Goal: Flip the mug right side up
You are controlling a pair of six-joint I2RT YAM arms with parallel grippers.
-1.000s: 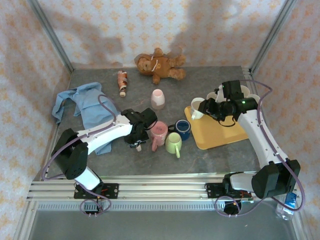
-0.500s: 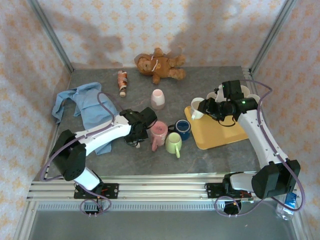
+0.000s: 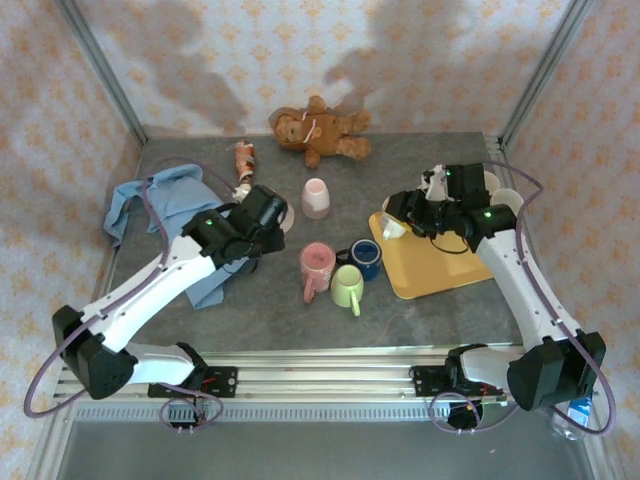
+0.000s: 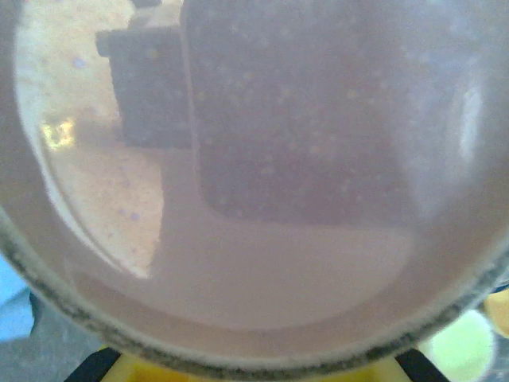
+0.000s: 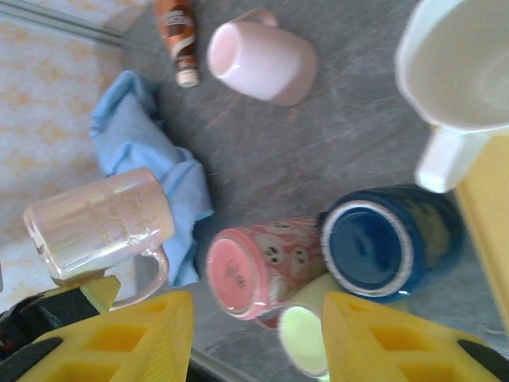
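The grey table carries a yellow tray, and we place everything by that tray. Well to its left lies a crumpled blue cloth. Between cloth and tray the left gripper is clamped on the handle of a pearly pink mug, its round end in front of the fingers in the left wrist view. The mug hangs clear of the table on its side, handle downward. The right gripper hovers over the tray's left edge with its yellow fingers apart and nothing between them. Just left of the tray cluster a red patterned mug, a blue mug and a green mug, with a white mug at the tray's far left corner. We judge the turn to be half done: the mug is up but not yet upright. The next move calls for rolling the left wrist until the mouth faces up. Then we would lower the mug onto bare table left of the tray, clear of the cluster and the cloth.
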